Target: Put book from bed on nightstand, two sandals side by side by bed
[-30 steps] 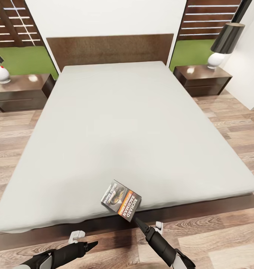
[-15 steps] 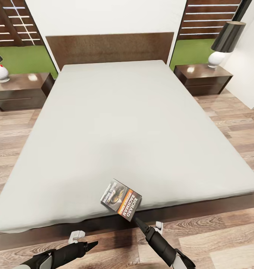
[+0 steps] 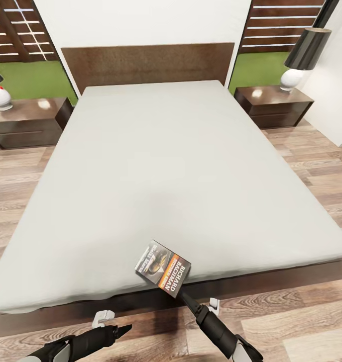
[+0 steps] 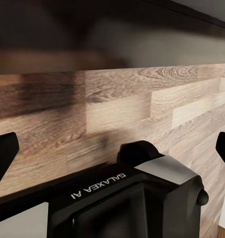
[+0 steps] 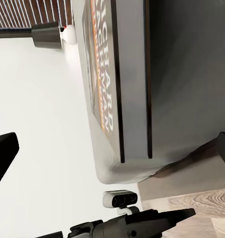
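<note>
Dark book (image 3: 163,269) between open right fingers (image 3: 186,299).

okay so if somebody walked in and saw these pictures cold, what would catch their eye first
Probably the big pale bed that spans the middle of the head view, with its dark headboard against the white wall. Next, the small dark book with an orange band at the bed's near edge, the right gripper right at its near corner. A dark nightstand with a black-shaded lamp stands at the far right.
</note>
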Controlling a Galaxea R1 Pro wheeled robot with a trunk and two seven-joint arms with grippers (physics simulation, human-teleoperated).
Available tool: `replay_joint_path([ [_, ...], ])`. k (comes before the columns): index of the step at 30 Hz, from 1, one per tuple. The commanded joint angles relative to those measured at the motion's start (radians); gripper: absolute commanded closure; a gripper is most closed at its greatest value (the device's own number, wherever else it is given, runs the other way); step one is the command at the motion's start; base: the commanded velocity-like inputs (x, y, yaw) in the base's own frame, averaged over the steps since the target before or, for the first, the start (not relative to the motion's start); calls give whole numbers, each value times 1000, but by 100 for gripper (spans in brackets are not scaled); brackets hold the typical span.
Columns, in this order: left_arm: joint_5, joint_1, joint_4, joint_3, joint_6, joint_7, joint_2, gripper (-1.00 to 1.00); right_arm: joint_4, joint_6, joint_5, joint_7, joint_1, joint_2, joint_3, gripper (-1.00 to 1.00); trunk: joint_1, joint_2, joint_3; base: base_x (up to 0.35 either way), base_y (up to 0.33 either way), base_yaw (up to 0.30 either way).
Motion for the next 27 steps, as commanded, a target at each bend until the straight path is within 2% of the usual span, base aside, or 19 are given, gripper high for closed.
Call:
replay_joint_path([
  [1,-10,0,0,8,-1,-3,0,-100,0,10,-2,4,0,1,-4,-100,0,0,-1,0,0,0],
  [27,-8,0,0,9,1,-1,0,-100,0,10,-2,4,-1,1,-4,-100,0,0,-1,0,24,0],
])
